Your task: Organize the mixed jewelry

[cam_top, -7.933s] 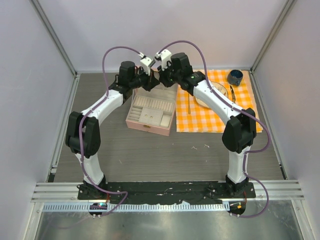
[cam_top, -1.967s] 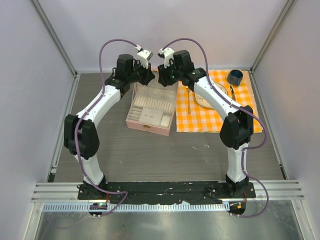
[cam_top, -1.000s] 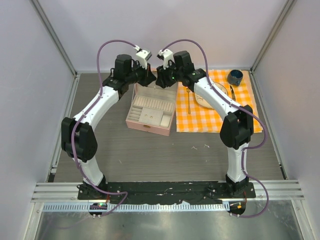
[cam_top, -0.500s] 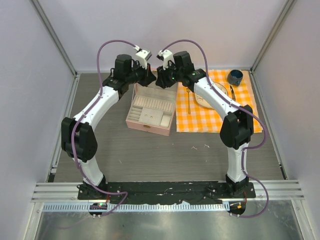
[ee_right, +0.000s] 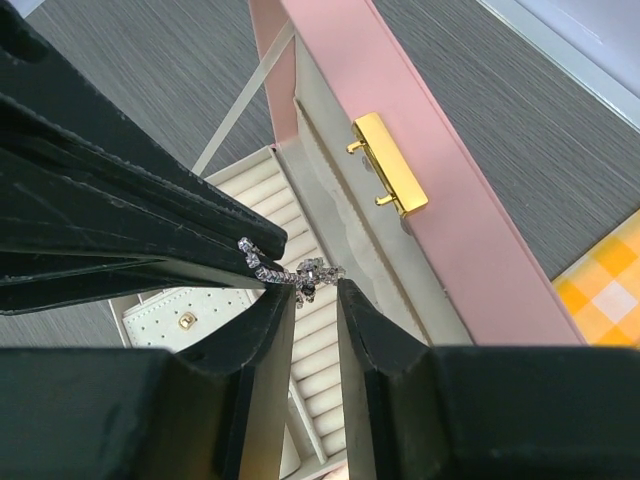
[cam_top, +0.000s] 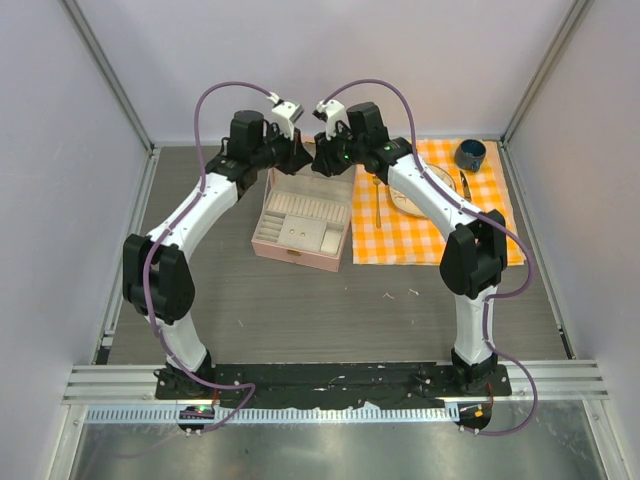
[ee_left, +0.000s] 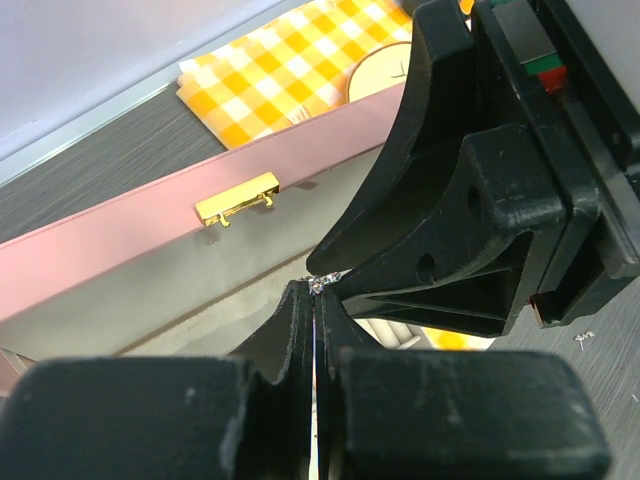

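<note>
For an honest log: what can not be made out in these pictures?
Right wrist view: whether the open right claw touches the chain; its fingers overlap it.
Left wrist view: most of the chain, pinched in the shut left claw.
Top view: chain and claw tips, hidden under the wrists above the pink case.
Top view: pale bits, too small to identify.

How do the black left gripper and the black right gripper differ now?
The left gripper has its fingers pressed together, pinching the thin silvery chain; the right gripper has its fingers apart, the chain's free end lying unclamped at that gap. The left gripper reaches in from the left, the right gripper from the right. Both are black and meet tip to tip above the open pink case.
</note>
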### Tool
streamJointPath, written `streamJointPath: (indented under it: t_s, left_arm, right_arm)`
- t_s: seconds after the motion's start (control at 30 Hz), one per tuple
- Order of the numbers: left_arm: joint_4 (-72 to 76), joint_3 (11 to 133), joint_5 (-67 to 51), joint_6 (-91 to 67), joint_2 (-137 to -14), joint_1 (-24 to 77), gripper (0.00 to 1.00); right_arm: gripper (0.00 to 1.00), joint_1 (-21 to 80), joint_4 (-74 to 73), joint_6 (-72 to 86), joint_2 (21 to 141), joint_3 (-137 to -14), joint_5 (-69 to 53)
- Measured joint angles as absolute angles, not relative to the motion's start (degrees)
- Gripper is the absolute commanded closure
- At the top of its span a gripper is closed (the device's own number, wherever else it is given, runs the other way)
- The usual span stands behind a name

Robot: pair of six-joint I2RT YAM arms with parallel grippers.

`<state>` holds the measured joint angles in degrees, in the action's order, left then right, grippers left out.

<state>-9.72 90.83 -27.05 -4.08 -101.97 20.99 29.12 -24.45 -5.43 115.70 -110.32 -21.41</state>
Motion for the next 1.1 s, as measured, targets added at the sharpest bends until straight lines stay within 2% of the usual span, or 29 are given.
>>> streamJointPath:
  t_s: [1.1]
  left_arm:
    - [-9.72,90.50,-30.68,-8.88,-101.93,20.97,1.00]
  right_arm:
    - [0.68,29.12,-23.55,-2.83,115.70,-110.34,-20.21]
